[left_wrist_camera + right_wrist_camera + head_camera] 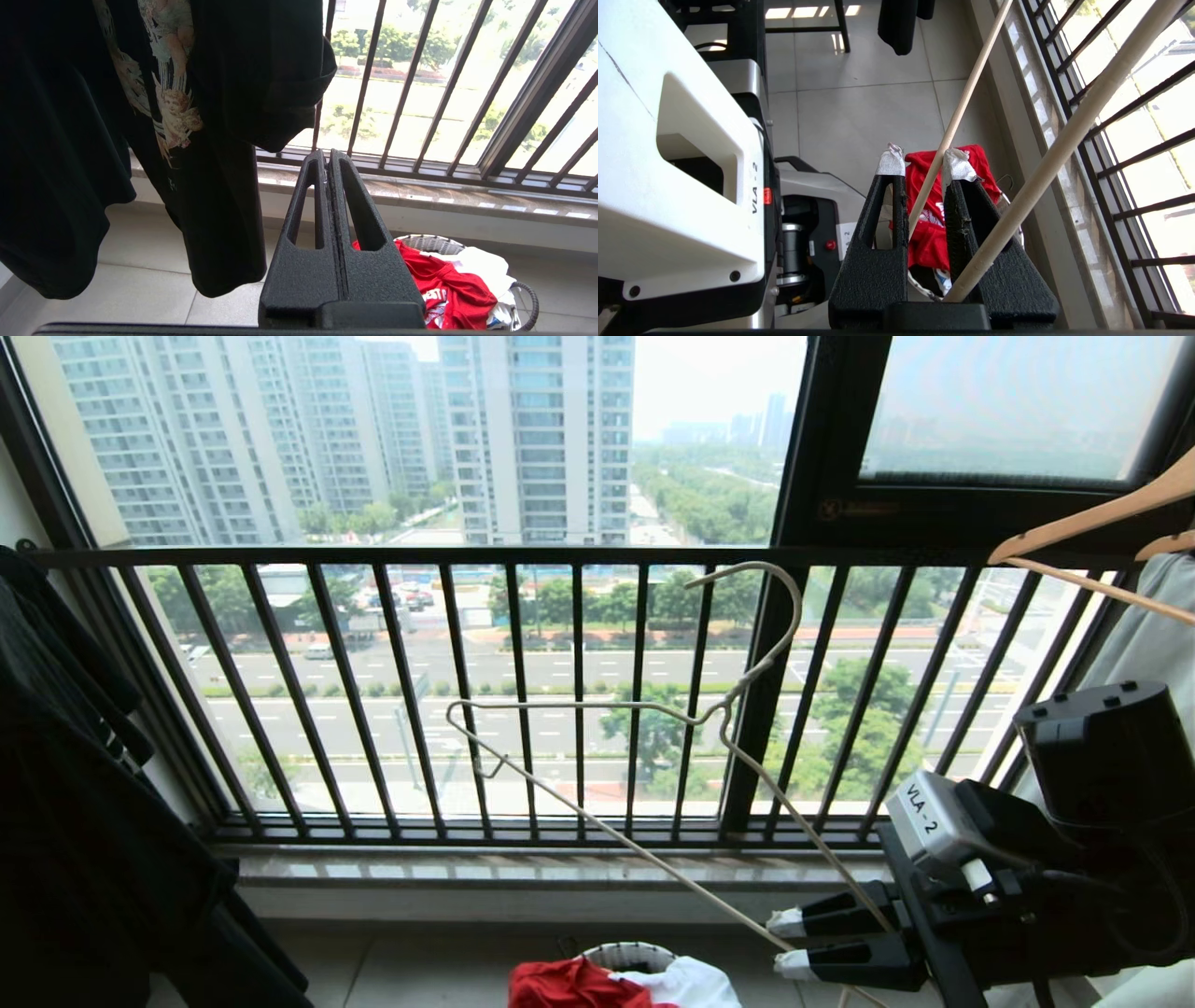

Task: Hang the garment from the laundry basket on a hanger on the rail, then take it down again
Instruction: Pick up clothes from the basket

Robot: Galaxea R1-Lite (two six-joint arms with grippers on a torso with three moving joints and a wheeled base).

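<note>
The right gripper (786,943) is low on the robot's right, before the window railing (579,700). Its taped fingers (957,165) are closed on one wire of the hanger (653,709), which is held tilted, hook uppermost, clear of any support. The garment (569,987) lies crumpled in the basket (627,954) on the floor by the sill, with white cloth (686,982) beside it. The left gripper (329,161) hangs near a black printed shirt (163,116), fingers pressed together, empty. Wooden hangers (1092,527) and pale cloth (1153,625) are at the far right.
</note>
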